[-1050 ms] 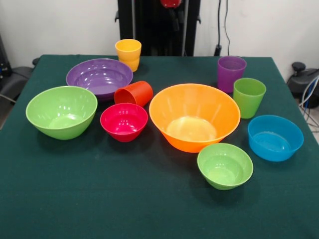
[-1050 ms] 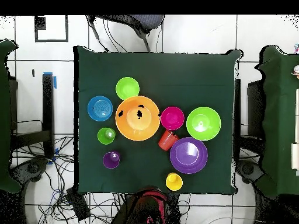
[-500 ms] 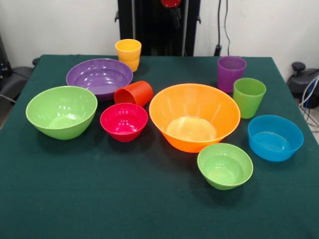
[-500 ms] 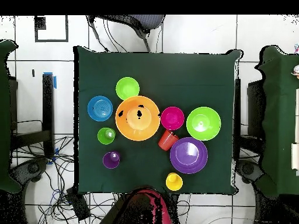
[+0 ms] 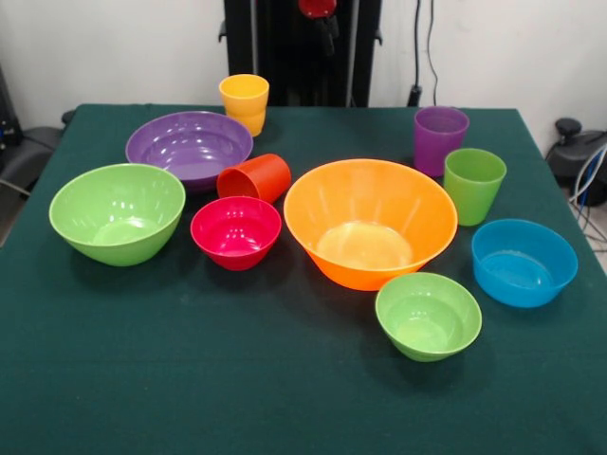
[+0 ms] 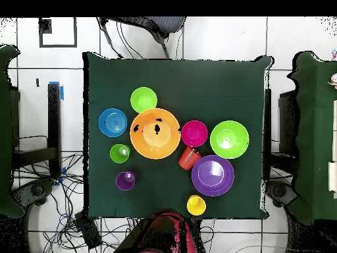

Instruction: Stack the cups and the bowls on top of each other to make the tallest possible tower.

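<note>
Bowls [image 5: 370, 223] unmoved, gripper [image 5: 319, 9] shifted slightly at top edge

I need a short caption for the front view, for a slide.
Six bowls and five cups, one orange cup lying on its side, spread unstacked on a green table.

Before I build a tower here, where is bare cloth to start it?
The wide strip of green tablecloth on the camera side of the small light green plastic bowl and magenta-red bowl is bare. Around the big orange bowl it is crowded.
</note>
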